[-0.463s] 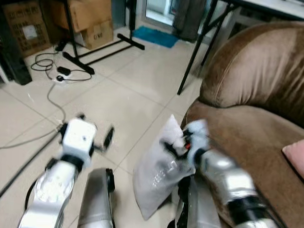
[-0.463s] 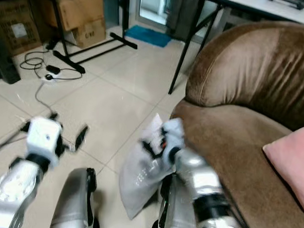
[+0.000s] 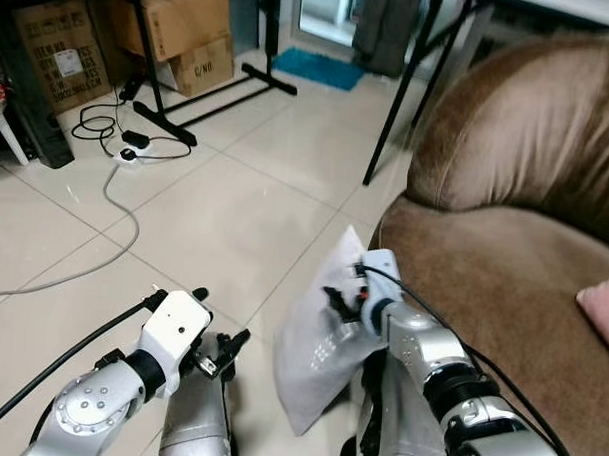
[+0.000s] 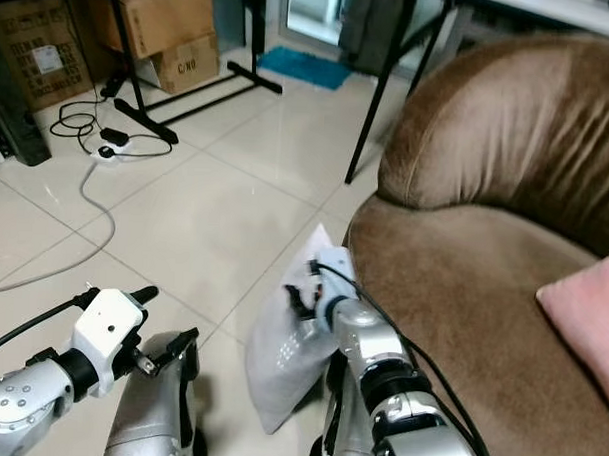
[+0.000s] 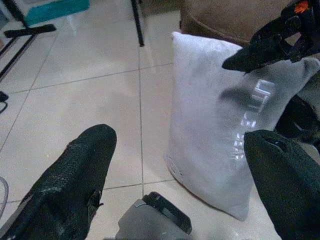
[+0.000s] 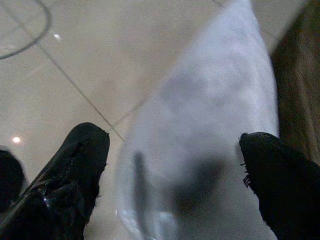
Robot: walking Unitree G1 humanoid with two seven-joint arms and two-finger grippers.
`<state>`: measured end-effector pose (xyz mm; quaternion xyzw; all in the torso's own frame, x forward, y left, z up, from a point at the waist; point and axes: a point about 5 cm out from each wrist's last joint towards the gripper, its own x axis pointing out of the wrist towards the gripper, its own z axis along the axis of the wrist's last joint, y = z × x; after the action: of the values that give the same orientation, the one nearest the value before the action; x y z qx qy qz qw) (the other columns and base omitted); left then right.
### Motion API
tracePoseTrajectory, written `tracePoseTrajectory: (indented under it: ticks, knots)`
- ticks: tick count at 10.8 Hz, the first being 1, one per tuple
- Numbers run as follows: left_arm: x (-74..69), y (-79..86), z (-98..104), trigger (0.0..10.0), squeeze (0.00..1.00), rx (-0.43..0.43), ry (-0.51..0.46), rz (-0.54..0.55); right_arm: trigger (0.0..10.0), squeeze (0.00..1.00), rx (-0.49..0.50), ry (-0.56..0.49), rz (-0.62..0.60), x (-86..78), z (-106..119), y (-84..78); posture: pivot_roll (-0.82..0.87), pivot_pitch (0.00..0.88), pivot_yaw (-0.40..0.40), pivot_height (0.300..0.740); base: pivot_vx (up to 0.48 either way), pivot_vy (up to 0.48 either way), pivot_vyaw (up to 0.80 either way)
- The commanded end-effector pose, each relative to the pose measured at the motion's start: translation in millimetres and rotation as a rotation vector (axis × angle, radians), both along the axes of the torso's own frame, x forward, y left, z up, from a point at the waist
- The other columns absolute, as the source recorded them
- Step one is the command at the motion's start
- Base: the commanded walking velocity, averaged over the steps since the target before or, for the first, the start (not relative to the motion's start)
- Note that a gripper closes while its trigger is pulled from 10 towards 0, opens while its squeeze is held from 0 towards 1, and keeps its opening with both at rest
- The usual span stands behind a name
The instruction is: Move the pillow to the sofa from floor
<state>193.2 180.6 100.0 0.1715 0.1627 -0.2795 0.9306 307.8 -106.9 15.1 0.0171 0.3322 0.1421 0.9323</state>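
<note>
One white pillow is seen standing on its edge on the tiled floor, leaned right up against the front of the brown sofa. So it's not on the seat yet. Silver lettering can be made out on its face in the left wrist view, too blurry to be read.

The right pincer is held just above the pillow's top edge with its two black fingers spread wide on either side, and nothing is gripped. The left pincer is parked low over the floor, a bit to the left of the pillow, also wide open and empty, pointed toward the pillow's face.

One pink cushion is spotted on the sofa seat at the far right, cut off by the frame edge. Two cardboard boxes are stacked at the back, with one more off to their left. A power strip with cables is lying on the floor near them, and a teal mat is laid by the doorway. Black table legs are seen beside the sofa arm.
</note>
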Motion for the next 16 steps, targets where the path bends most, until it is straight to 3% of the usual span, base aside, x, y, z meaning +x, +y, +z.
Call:
tracePoseTrajectory:
  ticks: [1, 3, 4, 6, 8, 10, 11, 13, 16]
  knots:
    - [-0.4, -0.8, 6, 10.0, 0.0, -0.005, -0.017, -0.021, 10.0, 1.0, -0.024, -0.009, -0.039, 2.3, 0, -6.6, 0.17, 0.038, -0.042, 0.485, 0.0, 0.0, 0.0]
    - [-6.4, 0.0, 7, 10.0, 0.0, 0.001, -0.004, -0.043, 10.0, 0.99, -0.148, -0.001, -0.087, -1.2, -11, -19.6, 0.18, 0.063, -0.033, 0.485, 0.0, 0.0, 0.0]
    - [-7.6, -0.4, 7, 10.0, 0.0, 0.002, 0.004, -0.052, 10.0, 0.0, -0.156, 0.068, -0.091, -9.3, -22, -23.6, 0.18, 0.061, -0.032, 0.485, 0.0, 0.0, 0.0]
    - [-7.1, -0.8, 8, 10.0, 0.0, 0.001, 0.004, -0.059, 10.0, 0.0, -0.076, 0.156, -0.05, -20.5, -33, -16.2, 0.19, 0.059, -0.032, 0.485, 0.0, 0.0, 0.0]
    - [-6.1, -1.2, 10, 10.0, 0.0, -0.003, 0.001, -0.059, 10.0, 0.0, 0.019, 0.179, 0.032, -23.7, -34, -0.6, 0.2, 0.06, -0.033, 0.485, 0.0, 0.0, 0.0]
    - [-6.0, -2.6, 10, 10.0, 0.0, -0.005, 0.006, -0.066, 9.7, 0.0, 0.051, 0.195, 0.082, -27.0, -35, 6.8, 0.2, 0.061, -0.033, 0.485, 0.0, 0.0, 0.0]
    - [-6.5, -3.5, 10, 10.0, 0.0, -0.009, 0.011, -0.071, 0.0, 0.0, 0.049, 0.193, 0.081, -27.3, -35, 7.0, 0.2, 0.056, -0.034, 0.485, 0.0, 0.0, 0.0]
    - [-12.0, -4.8, 8, 10.0, 0.0, -0.033, 0.064, -0.101, 0.0, 0.0, 0.016, 0.182, 0.064, -26.7, -36, 2.6, 0.2, 0.054, -0.036, 0.485, 0.0, 0.0, 0.0]
    - [-27.6, 3.6, 1, 10.0, 0.0, -0.062, 0.252, -0.131, 0.0, 0.0, -0.006, 0.181, 0.051, -27.2, -37, -0.5, 0.2, 0.047, -0.037, 0.485, 0.0, 0.0, 0.0]
